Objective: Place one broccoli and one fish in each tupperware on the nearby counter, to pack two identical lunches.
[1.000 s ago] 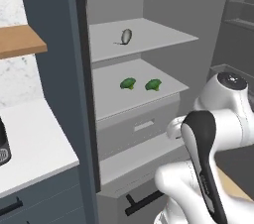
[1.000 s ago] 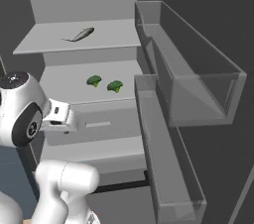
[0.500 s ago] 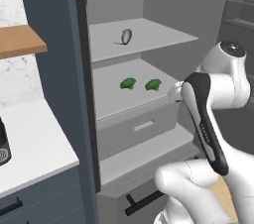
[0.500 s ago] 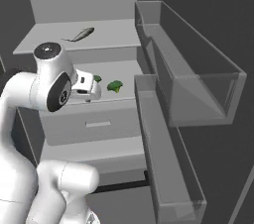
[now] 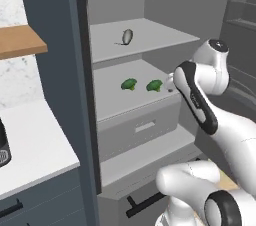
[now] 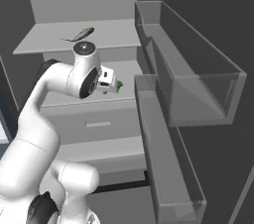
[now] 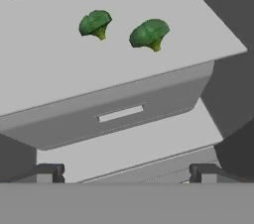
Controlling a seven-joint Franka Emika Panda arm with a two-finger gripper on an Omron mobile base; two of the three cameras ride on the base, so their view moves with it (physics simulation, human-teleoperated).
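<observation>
Two green broccoli heads (image 7: 95,23) (image 7: 149,33) lie side by side on the middle shelf of the open fridge, also seen as broccoli (image 5: 128,84) and broccoli (image 5: 154,86). A grey fish (image 5: 126,36) rests on the shelf above, the same fish (image 6: 82,34) in the right base view. My gripper (image 7: 126,172) is open and empty. It hangs in front of the middle shelf, just right of the nearer broccoli, with its fingertips (image 7: 49,172) wide apart. The white counter (image 5: 30,145) lies to the fridge's left. The tupperware is out of view.
A drawer (image 7: 121,114) with a slot handle sits under the broccoli shelf. The fridge door's clear bins (image 6: 198,94) stand open on the right. A dark box (image 5: 2,152) sits at the counter's left edge, under a wooden shelf (image 5: 20,42).
The arm has lifted and swung forward, bringing the hand up to the middle shelf beside the broccoli. The jaws stayed open. The food has not moved.
</observation>
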